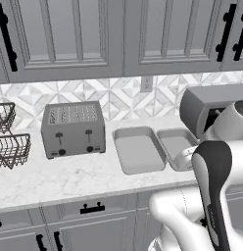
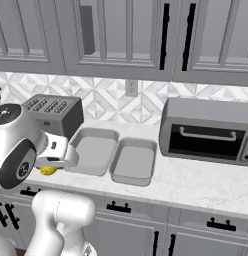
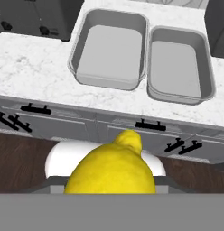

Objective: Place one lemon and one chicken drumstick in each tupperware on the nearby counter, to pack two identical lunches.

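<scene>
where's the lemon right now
The lemon is held in the fingers, low in the hand view, out in front of the counter edge, short of the two empty containers.

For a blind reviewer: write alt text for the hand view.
A yellow lemon sits large at the bottom, held in the gripper, in front of the white marble counter. Two empty grey tupperware containers lie side by side there, over grey cabinet doors with black handles.

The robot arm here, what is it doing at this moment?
The arm's gripper holds a yellow lemon between its fingers, in front of the white counter. Two grey tupperware containers sit side by side on the counter, both empty, between a toaster and a toaster oven. No lunch is packed yet.
</scene>
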Robot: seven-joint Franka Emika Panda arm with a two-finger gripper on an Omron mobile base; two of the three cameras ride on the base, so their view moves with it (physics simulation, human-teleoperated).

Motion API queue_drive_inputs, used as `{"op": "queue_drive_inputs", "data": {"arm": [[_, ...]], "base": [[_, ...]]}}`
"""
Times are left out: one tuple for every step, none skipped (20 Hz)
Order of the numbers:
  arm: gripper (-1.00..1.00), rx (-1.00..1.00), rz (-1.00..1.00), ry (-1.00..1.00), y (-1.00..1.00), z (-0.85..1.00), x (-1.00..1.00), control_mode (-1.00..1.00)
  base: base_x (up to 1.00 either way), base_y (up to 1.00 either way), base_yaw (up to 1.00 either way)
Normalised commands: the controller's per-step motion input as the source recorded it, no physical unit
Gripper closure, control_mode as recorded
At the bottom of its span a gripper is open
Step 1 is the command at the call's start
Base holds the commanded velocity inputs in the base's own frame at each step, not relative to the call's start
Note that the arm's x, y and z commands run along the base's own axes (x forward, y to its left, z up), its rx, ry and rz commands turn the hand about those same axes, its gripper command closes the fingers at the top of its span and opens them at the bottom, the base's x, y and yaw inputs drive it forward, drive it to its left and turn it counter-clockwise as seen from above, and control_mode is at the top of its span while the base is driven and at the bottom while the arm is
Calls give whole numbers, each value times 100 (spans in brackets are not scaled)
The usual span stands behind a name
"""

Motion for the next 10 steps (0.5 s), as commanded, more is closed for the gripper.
{"op": "queue_drive_inputs", "data": {"arm": [[100, 0, 0, 0, 0, 0, 0, 100], [100, 0, 0, 0, 0, 0, 0, 100], [100, 0, 0, 0, 0, 0, 0, 100], [100, 0, 0, 0, 0, 0, 0, 100], [100, 0, 0, 0, 0, 0, 0, 100], [100, 0, 0, 0, 0, 0, 0, 100], [100, 0, 0, 0, 0, 0, 0, 100], [100, 0, 0, 0, 0, 0, 0, 100], [100, 0, 0, 0, 0, 0, 0, 100], [100, 0, 0, 0, 0, 0, 0, 100]], "base": [[16, 51, -7], [28, 42, -5], [32, 41, -4], [35, 31, -2], [41, 24, -1], [46, 29, -1], [50, 31, -1], [55, 26, 0], [54, 26, 0], [44, 23, 0]]}}
